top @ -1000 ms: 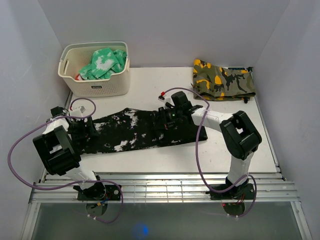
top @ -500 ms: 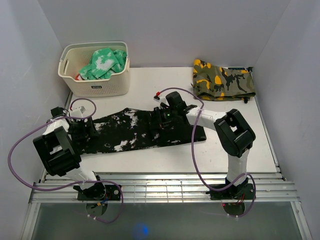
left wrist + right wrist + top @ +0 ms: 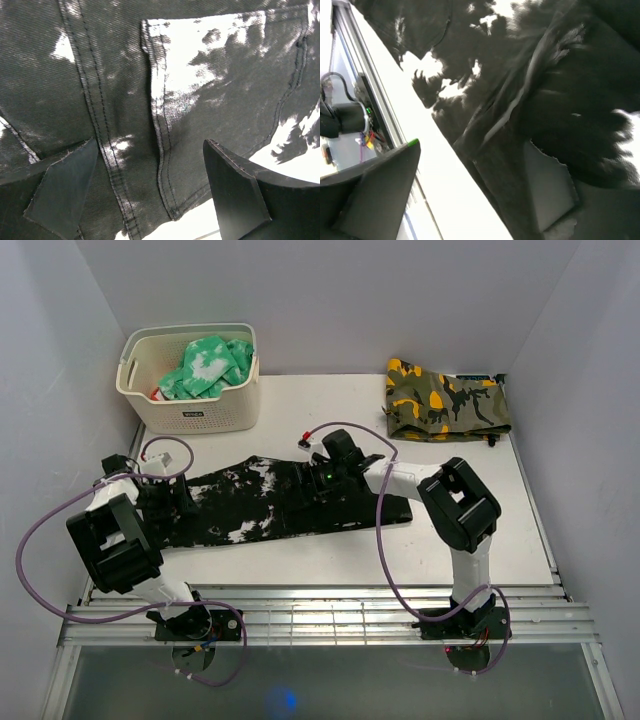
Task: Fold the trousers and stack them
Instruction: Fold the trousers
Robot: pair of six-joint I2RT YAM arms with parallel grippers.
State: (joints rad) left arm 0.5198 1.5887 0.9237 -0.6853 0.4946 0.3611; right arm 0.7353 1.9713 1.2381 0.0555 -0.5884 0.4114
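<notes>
Trousers (image 3: 250, 508): laid lengthwise across table (image 3: 300, 405), waist end left. Left end effector (image 3: 150, 170): released, straddling pocket (image 3: 220, 85). Right end effector (image 3: 472, 150): fingers apart at mid-garment, cloth against one pad. Recommended: pinch both layers, fold squarely, match edges.

Top view: right gripper (image 3: 312, 485) black on black trousers (image 3: 250, 500), fingertips indistinct, jaw gap unreadable there. Left gripper (image 3: 178, 508) also merges with cloth at trousers' left end.
Left wrist view: trousers (image 3: 200, 90) run past every edge; both fingers (image 3: 55, 195) cut off at bottom.
Right wrist view: trousers (image 3: 560, 90) blurred, fold partly covers right-hand finger (image 3: 547, 192).
Basket (image 3: 190, 412) wall hides lower part of green-white garment (image 3: 205, 365); red item (image 3: 157, 394) beside it too small to identify.
</notes>
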